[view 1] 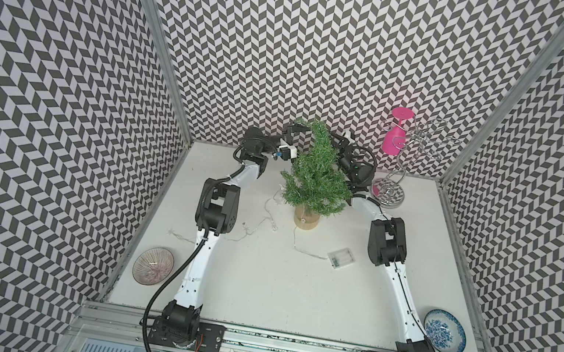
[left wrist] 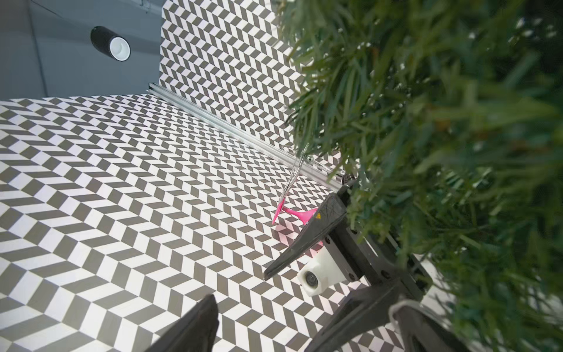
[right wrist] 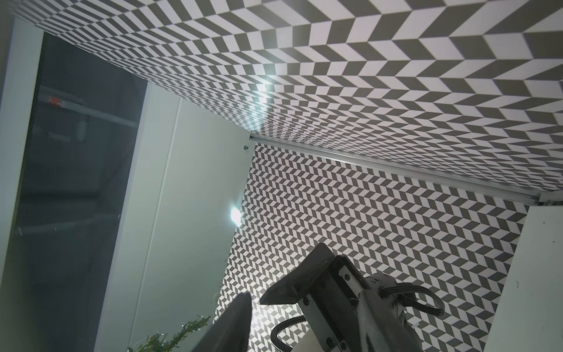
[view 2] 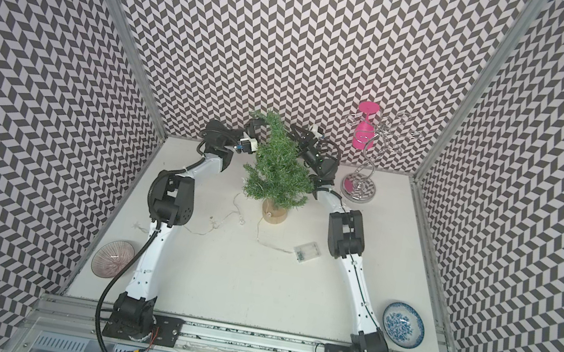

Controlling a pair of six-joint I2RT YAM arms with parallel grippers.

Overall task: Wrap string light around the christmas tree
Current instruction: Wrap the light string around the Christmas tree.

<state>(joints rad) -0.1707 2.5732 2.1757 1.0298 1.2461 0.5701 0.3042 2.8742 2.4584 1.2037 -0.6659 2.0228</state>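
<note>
The string light (view 1: pixel 274 227) lies slack on the white table (view 1: pixel 252 296). It starts at a star beside the left arm and runs right to the foot of the tree. A second run leaves the tan base and ends at the clear battery box (view 1: pixel 338 263), which lies close to the right arm. A few pale specks show among the branches, but I cannot tell how many turns are on the tree.

The left gripper (view 1: pixel 297 132) is raised at the far side, just left of the bent tip of the christmas tree (view 1: pixel 318 179). In the left wrist view its fingers (left wrist: pixel 195 326) stand wide apart with nothing between them. The tree stands upright, toward the far wall. Just right of its tip is the right gripper (view 1: pixel 336 140), with its jaws partly apart. The wire is too thin to tell whether a strand lies between them.

The wire looks light, limp and a little springy, so it is likely to snag on needles and slide through smooth pads. It is best pinched on bare wire between bulbs, since the stars and bulbs look fragile. The battery box is the only real weight and will drag behind. The tree looks light, so a hard pull could tip it.
</note>
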